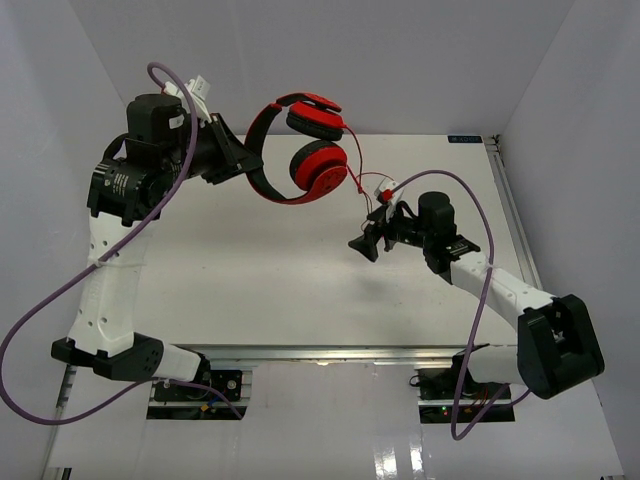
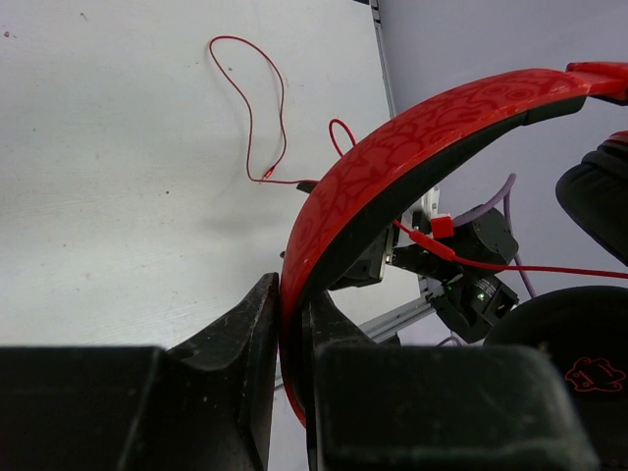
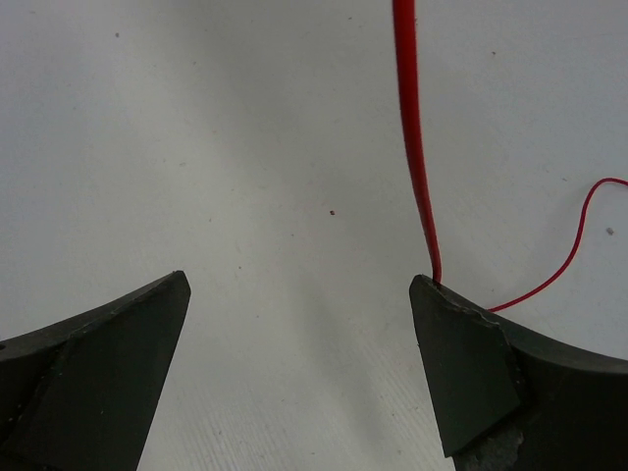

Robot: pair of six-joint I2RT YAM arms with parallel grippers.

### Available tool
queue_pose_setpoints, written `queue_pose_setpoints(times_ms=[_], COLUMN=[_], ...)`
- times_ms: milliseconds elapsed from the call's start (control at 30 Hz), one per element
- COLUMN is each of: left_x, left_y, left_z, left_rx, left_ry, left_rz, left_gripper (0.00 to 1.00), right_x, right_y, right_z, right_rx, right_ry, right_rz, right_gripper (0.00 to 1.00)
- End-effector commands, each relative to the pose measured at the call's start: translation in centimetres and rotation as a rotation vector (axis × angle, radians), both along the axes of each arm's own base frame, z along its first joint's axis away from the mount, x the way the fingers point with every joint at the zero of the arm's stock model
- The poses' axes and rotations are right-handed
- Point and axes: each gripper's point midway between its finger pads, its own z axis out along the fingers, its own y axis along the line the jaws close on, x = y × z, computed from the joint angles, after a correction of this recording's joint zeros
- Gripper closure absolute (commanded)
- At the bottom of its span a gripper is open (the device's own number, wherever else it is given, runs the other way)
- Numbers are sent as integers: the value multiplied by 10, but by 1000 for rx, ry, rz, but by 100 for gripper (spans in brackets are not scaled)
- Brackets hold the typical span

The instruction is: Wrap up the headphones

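The red headphones [image 1: 315, 160] hang in the air over the table's far left. My left gripper [image 1: 243, 165] is shut on their headband [image 2: 392, 167], with a finger on each side of the red band. The thin red cord [image 1: 355, 165] drops from the earcups toward my right gripper [image 1: 378, 238]. That gripper is open wide above the table. The cord [image 3: 412, 137] passes just outside its right fingertip [image 3: 461, 363], not between the jaws. Loose cord loops [image 2: 250, 108] hang above the table.
The white table [image 1: 250, 270] has a metal rail [image 1: 510, 200] along its right edge. Grey walls close in the back and sides. Purple arm cables [image 1: 480, 300] loop beside both arms.
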Motion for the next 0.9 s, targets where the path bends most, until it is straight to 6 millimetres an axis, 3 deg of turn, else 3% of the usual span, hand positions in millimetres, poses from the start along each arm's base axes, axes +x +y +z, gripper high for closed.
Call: queue_pose_setpoints(times_ms=[0, 33, 133, 333, 400, 600, 733, 833, 867], left_x=[-25, -25, -25, -25, -25, -27, -31, -34, -34], left_y=[1, 2, 5, 6, 6, 3, 2, 0, -1], left_z=[36, 36, 35, 26, 25, 22, 24, 27, 27], left_rx=[-72, -69, -52, -47, -48, -60, -69, -85, -89], left_ry=[-88, -90, -96, -88, -89, -83, -85, -87, -84], left_rz=[-20, -15, -2, -1, -3, -19, -27, -41, -45], left_gripper=[100, 100, 100, 100, 100, 100, 100, 100, 100], right_x=[28, 25, -35, -83, -82, -50, -41, -44, -43], right_y=[4, 4, 11, -2, -7, -11, 4, 26, 31], right_z=[49, 51, 61, 67, 63, 66, 69, 67, 70], right_rx=[38, 23, 20, -38, -69, -93, -12, 60, 89], right_ry=[-153, -161, -165, -326, -320, -292, -191, -39, 6], right_rz=[-43, -9, 421, 622, 596, 372, 345, 364, 353], right_gripper=[0, 2, 1, 4, 4, 2, 3, 0, 4])
